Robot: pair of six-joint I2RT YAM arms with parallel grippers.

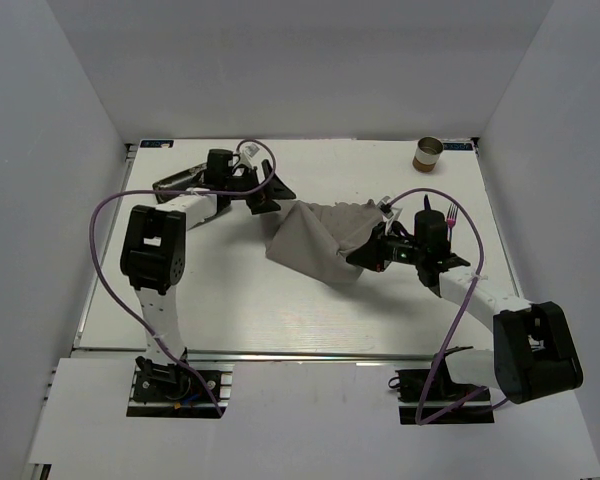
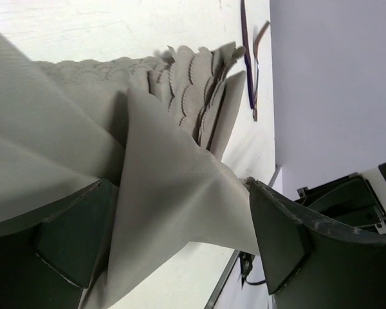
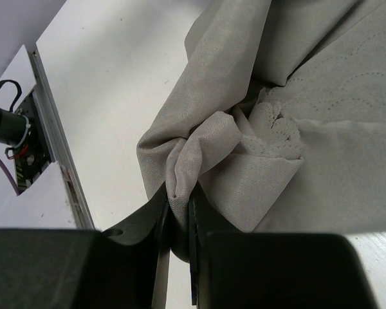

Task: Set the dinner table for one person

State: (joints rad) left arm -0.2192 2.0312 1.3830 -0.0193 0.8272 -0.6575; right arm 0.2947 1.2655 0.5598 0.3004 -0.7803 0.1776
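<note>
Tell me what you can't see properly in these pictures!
- Top view: what's inside the cup; it is too small and far away.
- Top view: anything under the grey cloth; its bunched folds cover it.
- Left wrist view: the purple cutlery; the top edge cuts it off.
- Right wrist view: the right gripper pads; the cloth pinched between them hides them.

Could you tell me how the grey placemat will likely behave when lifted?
Probably floppy: the placemat lies bunched in soft folds and sags from the right gripper, shut on a pinched fold. Likely light, since that small pinch tents it up. It could slide out of the open left gripper, whose fingers only flank a corner.
</note>
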